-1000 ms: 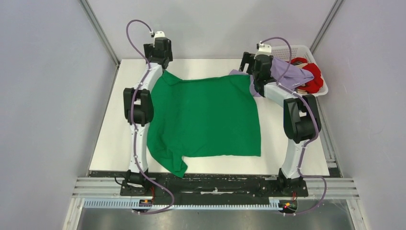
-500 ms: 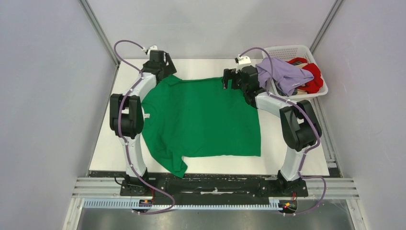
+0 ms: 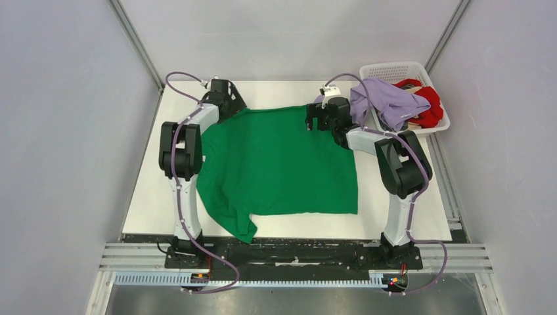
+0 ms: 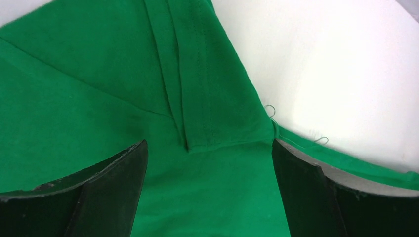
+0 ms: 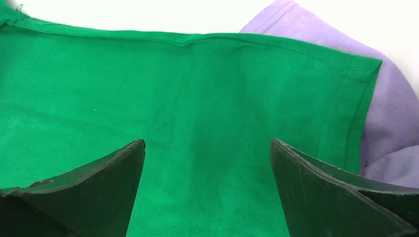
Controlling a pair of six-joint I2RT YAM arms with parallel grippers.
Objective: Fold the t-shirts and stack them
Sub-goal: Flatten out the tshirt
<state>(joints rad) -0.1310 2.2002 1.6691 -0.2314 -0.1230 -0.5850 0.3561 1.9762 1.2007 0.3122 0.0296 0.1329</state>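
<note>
The bright green t-shirt [image 3: 279, 164] lies spread flat on the white table [image 3: 387, 197], with one sleeve hanging over the near edge. My left gripper [image 3: 226, 100] is open over its far left corner. In the left wrist view the gripper [image 4: 208, 143] has a folded seam of green cloth [image 4: 99, 98] between its spread fingers. My right gripper [image 3: 323, 117] is open over the far right corner. It [image 5: 207, 140] sits just above the green cloth [image 5: 148, 89], with the lavender shirt [image 5: 390, 113] beside it. The lavender shirt [image 3: 387, 102] and the red shirt [image 3: 430, 108] lie in the basket.
The white lattice basket [image 3: 394, 65] stands at the far right corner, with lavender cloth spilling over its left rim toward the right gripper. Bare white table [image 4: 336, 74] shows beyond the green shirt's far edge. Grey walls close in on both sides.
Both grippers have moved nearer and lower along the green shirt's far edge. The right one has shifted left, away from the basket. The shirt's far edge lies as it did before.
</note>
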